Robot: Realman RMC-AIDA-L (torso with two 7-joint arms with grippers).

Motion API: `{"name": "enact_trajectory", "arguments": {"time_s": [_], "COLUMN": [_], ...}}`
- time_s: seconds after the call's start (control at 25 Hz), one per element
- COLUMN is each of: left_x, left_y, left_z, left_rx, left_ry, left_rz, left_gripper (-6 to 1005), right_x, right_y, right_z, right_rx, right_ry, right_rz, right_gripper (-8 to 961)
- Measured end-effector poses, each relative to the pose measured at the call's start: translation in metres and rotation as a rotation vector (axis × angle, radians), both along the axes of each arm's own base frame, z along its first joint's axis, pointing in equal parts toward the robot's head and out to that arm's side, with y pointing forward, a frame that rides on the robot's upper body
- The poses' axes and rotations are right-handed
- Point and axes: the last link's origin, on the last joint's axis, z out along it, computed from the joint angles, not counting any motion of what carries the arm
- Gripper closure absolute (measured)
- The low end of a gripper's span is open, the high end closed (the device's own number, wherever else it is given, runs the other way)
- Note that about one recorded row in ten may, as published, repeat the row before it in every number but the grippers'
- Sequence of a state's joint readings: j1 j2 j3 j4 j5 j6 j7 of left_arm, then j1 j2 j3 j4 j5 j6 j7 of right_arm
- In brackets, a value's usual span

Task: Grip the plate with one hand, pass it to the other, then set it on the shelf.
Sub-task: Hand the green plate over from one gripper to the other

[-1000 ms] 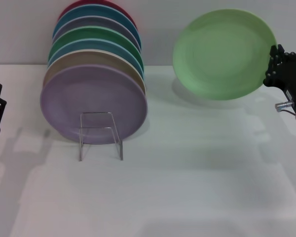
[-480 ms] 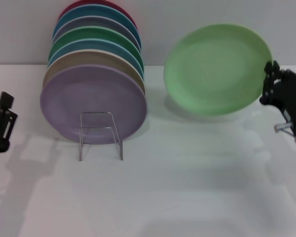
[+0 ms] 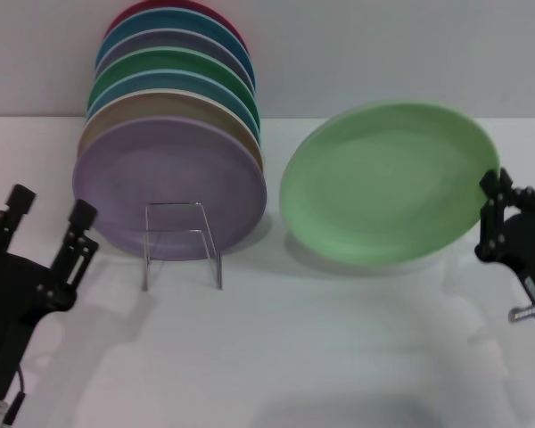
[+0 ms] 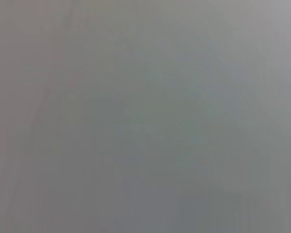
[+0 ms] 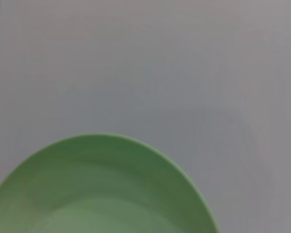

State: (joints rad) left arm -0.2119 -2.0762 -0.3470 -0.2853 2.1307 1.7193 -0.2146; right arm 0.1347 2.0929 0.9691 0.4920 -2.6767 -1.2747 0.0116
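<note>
The pale mint-green plate point(image 3: 388, 183) hangs tilted above the table at centre right. My right gripper point(image 3: 492, 214) is shut on its right rim. The plate also fills the lower part of the right wrist view point(image 5: 97, 189). My left gripper point(image 3: 46, 227) is open and empty at the lower left, its two fingers pointing up, well left of the plate. The shelf point(image 3: 182, 242), a small clear thin-framed rack, stands on the table in front of a row of plates. The left wrist view shows only a blank grey surface.
A row of several upright coloured plates stands at the back left, with a lilac plate point(image 3: 169, 187) at the front and a darker green plate point(image 3: 174, 67) behind. The white table point(image 3: 339, 339) runs to a grey wall.
My right gripper has drawn the mint-green plate closer and brought it left toward the middle. My left gripper has moved further into view from the left edge, fingers open.
</note>
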Motion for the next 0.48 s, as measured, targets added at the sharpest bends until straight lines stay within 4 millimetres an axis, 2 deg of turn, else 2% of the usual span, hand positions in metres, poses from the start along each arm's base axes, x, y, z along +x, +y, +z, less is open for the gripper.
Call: {"name": "enact_trajectory", "arguments": {"time_s": [0.2, 0.48], "left_x": [0.002, 0.011], "left_y": [-0.001, -0.005], "left_z": [-0.009, -0.027], "left_rx": [-0.049, -0.093], "left_ry": [0.019, 0.123], "left_rz": [-0.012, -0.048], "left_gripper": [328, 330], "right_x": [-0.006, -0.027], "right_y": [-0.018, -0.028], "right_z": [-0.01, -0.026], "right_rx": [-0.034, -0.047], "right_ry": [0.013, 0.023], "right_rz": [0.043, 0.076], "right_gripper": [939, 939]}}
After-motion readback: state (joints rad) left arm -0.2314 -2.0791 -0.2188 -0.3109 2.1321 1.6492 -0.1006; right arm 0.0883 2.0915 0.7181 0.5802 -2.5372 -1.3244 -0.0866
